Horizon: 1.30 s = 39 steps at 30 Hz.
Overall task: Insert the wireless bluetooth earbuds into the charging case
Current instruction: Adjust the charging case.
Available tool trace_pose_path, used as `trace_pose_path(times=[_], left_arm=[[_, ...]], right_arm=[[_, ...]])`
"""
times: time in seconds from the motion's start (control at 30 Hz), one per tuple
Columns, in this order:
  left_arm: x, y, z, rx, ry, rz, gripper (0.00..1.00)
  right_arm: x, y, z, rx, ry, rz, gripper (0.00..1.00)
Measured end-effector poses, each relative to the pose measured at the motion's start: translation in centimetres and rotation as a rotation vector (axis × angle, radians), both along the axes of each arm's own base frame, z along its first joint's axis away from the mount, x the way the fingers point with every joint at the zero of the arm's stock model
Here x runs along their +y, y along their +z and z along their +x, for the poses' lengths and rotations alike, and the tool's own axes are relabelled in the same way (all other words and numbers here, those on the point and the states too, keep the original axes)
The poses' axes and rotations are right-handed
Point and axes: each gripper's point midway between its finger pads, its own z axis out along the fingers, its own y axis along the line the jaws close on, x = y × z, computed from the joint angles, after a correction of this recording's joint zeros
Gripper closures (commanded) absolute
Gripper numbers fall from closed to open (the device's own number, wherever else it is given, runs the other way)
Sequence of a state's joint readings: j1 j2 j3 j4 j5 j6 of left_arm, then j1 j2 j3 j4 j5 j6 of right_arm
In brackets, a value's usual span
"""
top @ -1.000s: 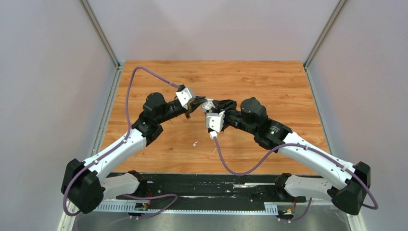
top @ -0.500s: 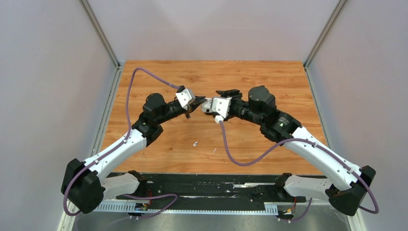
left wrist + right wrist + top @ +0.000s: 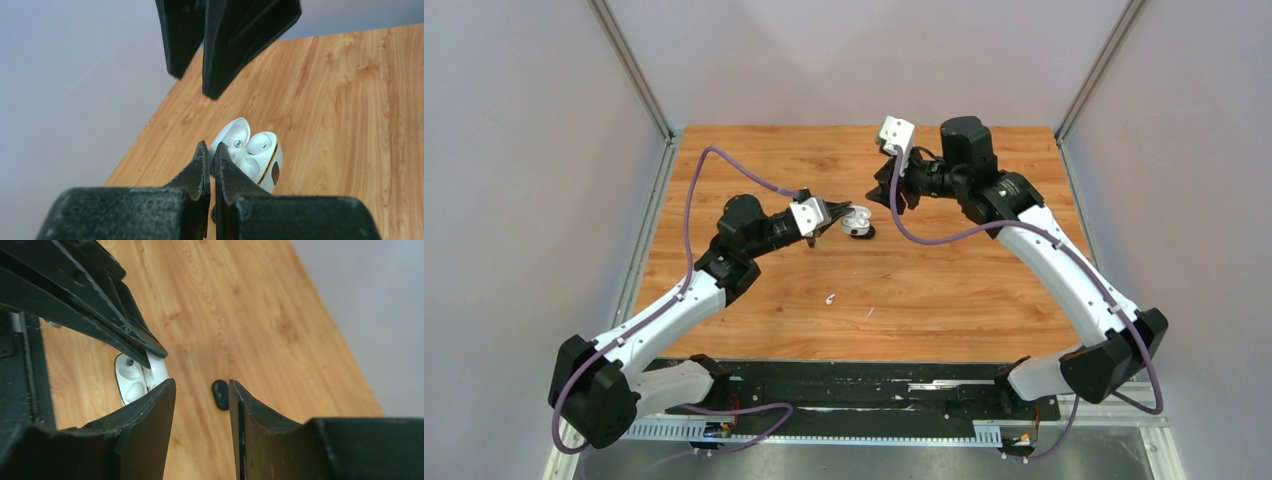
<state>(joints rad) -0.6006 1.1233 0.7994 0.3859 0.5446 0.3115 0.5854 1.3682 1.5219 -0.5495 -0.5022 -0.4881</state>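
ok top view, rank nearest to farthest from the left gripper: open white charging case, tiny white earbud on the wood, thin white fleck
1. Open white charging case: right at the tips of the left gripper.
2. Tiny white earbud: loose on the wooden table, toward the near edge.
3. Thin white fleck: slightly farther, right of the earbud.

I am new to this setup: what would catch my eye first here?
The open white charging case in the middle of the table, with the shut left hand right beside it. The right hand hangs open beyond it, and one white earbud lies alone nearer the arm bases.
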Motion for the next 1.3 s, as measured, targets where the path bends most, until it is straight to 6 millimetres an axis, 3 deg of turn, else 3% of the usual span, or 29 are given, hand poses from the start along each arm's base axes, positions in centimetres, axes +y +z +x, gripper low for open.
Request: trace_pose_path(times=[0.17, 0.57, 1.03, 1.13, 1.23, 1.27, 1.3], left_arm=[[0.2, 0.7, -0.7, -0.045, -0.023, 0.010, 1.00], [0.3, 0.8, -0.9, -0.065, -0.027, 0.034, 1.00], [0.4, 1.0, -0.9, -0.077, -0.027, 0.033, 1.00], [0.4, 1.1, -1.0, -0.078, -0.027, 0.032, 1.00], [0.4, 1.1, -0.9, -0.080, -0.024, 0.032, 1.00], [0.4, 1.1, -0.9, -0.080, -0.023, 0.033, 1.00], [0.5, 1.1, -0.9, -0.081, -0.021, 0.033, 0.93]], right_arm=[[0.8, -3.4, -0.4, 0.215, 0.041, 0.004, 0.58], [1.6, -3.4, -2.8, 0.303, 0.141, 0.034, 0.63], [2.0, -4.7, -2.3, 0.342, 0.145, 0.017, 0.74], [2.1, -4.8, -2.3, 0.345, 0.145, 0.015, 0.81], [2.1, -4.8, -2.4, 0.346, 0.148, 0.016, 0.98], [2.1, -4.8, -2.4, 0.343, 0.150, 0.014, 1.00], [2.1, -4.8, -2.4, 0.343, 0.151, 0.014, 1.00]])
